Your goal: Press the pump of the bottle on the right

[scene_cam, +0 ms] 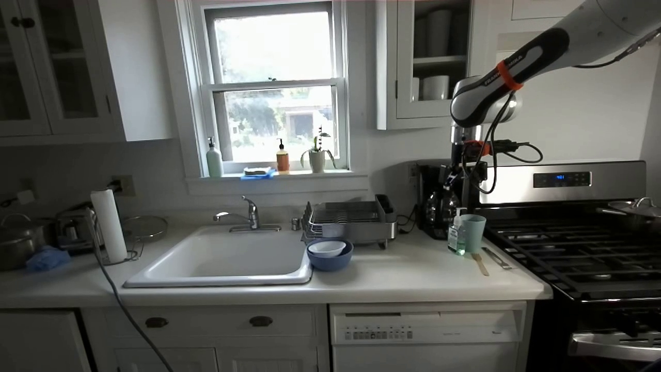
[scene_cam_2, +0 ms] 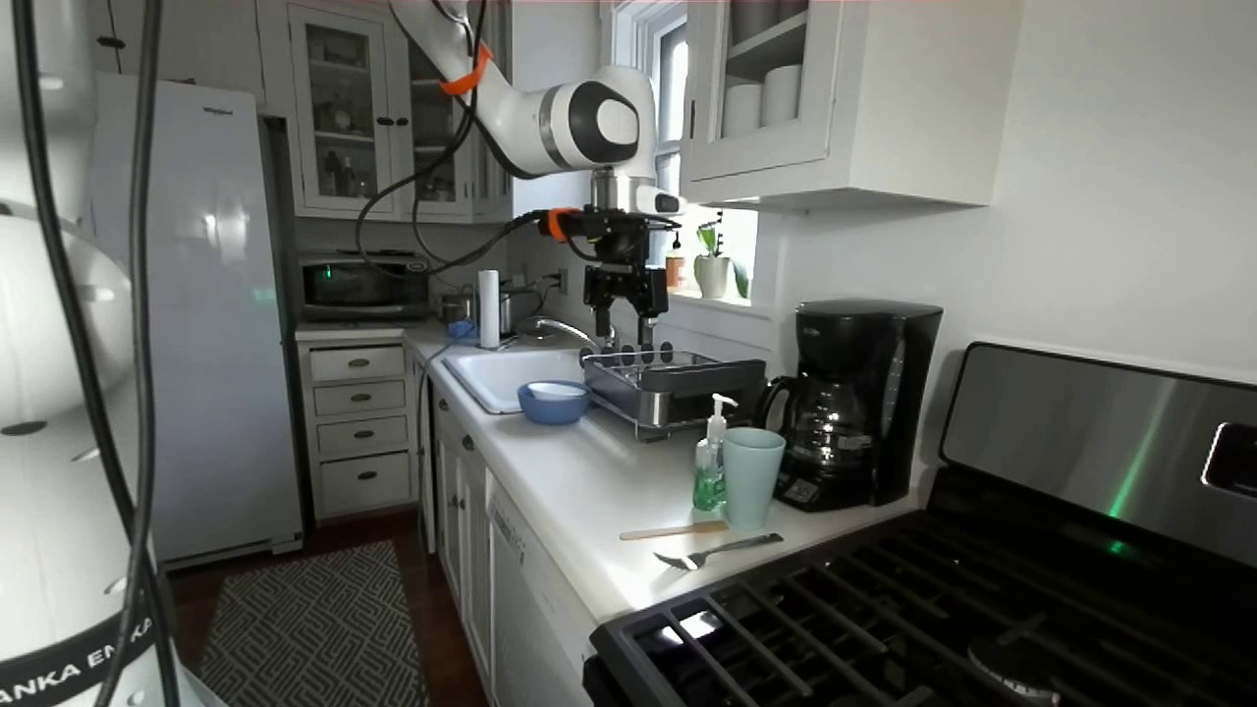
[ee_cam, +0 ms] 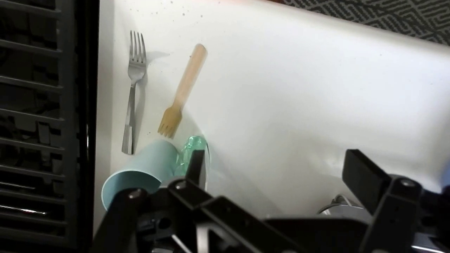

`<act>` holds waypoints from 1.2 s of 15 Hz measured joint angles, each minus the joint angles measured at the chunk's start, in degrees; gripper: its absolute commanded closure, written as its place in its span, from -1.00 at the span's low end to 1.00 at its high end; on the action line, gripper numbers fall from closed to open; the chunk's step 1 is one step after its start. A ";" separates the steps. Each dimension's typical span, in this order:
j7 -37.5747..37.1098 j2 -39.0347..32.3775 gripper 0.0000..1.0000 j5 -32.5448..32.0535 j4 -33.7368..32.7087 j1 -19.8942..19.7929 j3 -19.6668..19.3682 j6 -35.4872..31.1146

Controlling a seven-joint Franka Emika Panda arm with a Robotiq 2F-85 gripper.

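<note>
A clear pump bottle with green liquid and a white pump stands upright on the counter, in both exterior views (scene_cam: 456, 240) (scene_cam_2: 709, 483). In the wrist view the bottle (ee_cam: 194, 143) is partly hidden behind the left finger, and its pump is covered by the gripper. My gripper (ee_cam: 276, 156) is open and empty. It also shows in both exterior views (scene_cam: 454, 174) (scene_cam_2: 625, 332), pointing down, above the counter and higher than the bottle, not touching it. A green pump bottle (scene_cam: 214, 161) and an amber pump bottle (scene_cam: 282, 160) stand on the windowsill.
A pale green cup (scene_cam_2: 754, 478) stands right beside the bottle. A wooden fork (ee_cam: 184, 88) and a metal fork (ee_cam: 135, 75) lie near it. Behind are a coffee maker (scene_cam_2: 864, 344) and a dish rack (scene_cam: 356, 231). A blue bowl and the stove (scene_cam: 568, 253) are on either side.
</note>
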State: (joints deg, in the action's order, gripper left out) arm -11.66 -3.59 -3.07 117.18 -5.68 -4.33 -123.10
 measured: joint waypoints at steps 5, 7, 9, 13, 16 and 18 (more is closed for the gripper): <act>-0.01 0.05 -1.00 0.00 0.00 0.56 0.06 0.01; 0.02 -0.12 -1.00 0.19 -0.06 0.55 0.02 0.17; 0.85 -0.86 -1.00 1.13 -0.87 0.29 -0.42 0.24; 4.64 -3.49 -0.47 4.50 -4.07 -1.38 -1.95 0.21; 7.85 -5.74 -0.04 6.54 -6.54 -2.65 -2.66 0.21; 8.58 -7.19 0.24 7.44 -7.95 -3.21 -2.84 0.20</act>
State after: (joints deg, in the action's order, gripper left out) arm -3.08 -10.77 4.38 109.23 -8.89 -7.18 -122.89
